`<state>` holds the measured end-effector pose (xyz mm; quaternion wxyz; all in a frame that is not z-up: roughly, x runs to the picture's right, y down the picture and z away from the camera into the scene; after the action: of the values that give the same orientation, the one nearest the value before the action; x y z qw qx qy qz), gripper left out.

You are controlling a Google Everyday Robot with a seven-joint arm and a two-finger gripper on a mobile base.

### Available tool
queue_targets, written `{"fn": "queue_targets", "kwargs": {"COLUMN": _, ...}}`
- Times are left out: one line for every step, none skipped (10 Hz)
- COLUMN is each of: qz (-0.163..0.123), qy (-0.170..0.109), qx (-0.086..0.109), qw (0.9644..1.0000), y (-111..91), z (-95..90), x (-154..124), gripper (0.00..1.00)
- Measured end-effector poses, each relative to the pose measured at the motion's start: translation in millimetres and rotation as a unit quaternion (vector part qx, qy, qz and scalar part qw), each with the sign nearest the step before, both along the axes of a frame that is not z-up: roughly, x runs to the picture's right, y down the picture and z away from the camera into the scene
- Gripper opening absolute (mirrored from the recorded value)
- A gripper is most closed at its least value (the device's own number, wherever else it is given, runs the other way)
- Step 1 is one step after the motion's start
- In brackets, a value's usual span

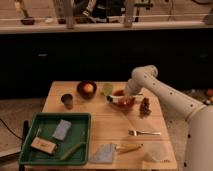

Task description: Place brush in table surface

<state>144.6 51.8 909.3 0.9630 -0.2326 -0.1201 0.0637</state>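
My gripper (121, 96) reaches in from the right on the white arm and hangs low over a red bowl (123, 104) at the back middle of the tan wooden table surface (110, 125). A slim whitish piece that looks like the brush (111, 98) sticks out to the left at the gripper, just above the bowl's rim. I can make out its dark head but not whether it is gripped.
A dark bowl with an orange thing (87, 89), a green cup (106, 89) and a dark cup (66, 101) stand at the back. A brown cone (145, 106), a silver fork (145, 132), a yellow-handled tool (128, 148) and a grey cloth (104, 153) lie on the right. A green tray (30, 131) sits front left.
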Motion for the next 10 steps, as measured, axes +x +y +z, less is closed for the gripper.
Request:
{"fn": "queue_targets", "kwargs": {"qz": -0.001, "qy": -0.001, "qx": 0.005, "qw": 1.0000, "y": -2.8, "z": -3.0, "x": -1.2, "gripper": 0.12}}
{"fn": "queue_targets", "kwargs": {"qz": -0.003, "qy": -0.002, "qx": 0.012, "qw": 0.9999, "y": -6.7, "z": -9.1, "x": -1.7, "gripper": 0.03}}
{"fn": "queue_targets", "kwargs": {"qz": -0.005, "qy": -0.003, "qx": 0.020, "qw": 0.9998, "y": -12.3, "z": -17.9, "x": -2.2, "gripper": 0.00}}
{"fn": "queue_targets", "kwargs": {"qz": -0.007, "qy": -0.004, "qx": 0.029, "qw": 0.9995, "y": -17.6, "z": -27.2, "x": -3.0, "gripper": 0.00}}
{"fn": "queue_targets", "kwargs": {"qz": -0.012, "qy": -0.007, "qx": 0.038, "qw": 0.9992, "y": -22.0, "z": -37.6, "x": -5.4, "gripper": 0.00}}
{"fn": "queue_targets", "kwargs": {"qz": -0.019, "qy": -0.010, "qx": 0.044, "qw": 0.9988, "y": -24.3, "z": -47.0, "x": -8.5, "gripper": 0.00}}
{"fn": "queue_targets", "kwargs": {"qz": -0.027, "qy": -0.014, "qx": 0.045, "qw": 0.9985, "y": -19.6, "z": -57.0, "x": -12.7, "gripper": 0.00}}
{"fn": "queue_targets", "kwargs": {"qz": -0.031, "qy": -0.017, "qx": 0.044, "qw": 0.9984, "y": -11.6, "z": -67.5, "x": -16.3, "gripper": 0.00}}
{"fn": "queue_targets", "kwargs": {"qz": -0.034, "qy": -0.020, "qx": 0.042, "qw": 0.9983, "y": -1.7, "z": -79.7, "x": -20.1, "gripper": 0.00}}
{"fn": "queue_targets", "kwargs": {"qz": -0.037, "qy": -0.024, "qx": 0.038, "qw": 0.9983, "y": 8.8, "z": -91.4, "x": -23.8, "gripper": 0.00}}
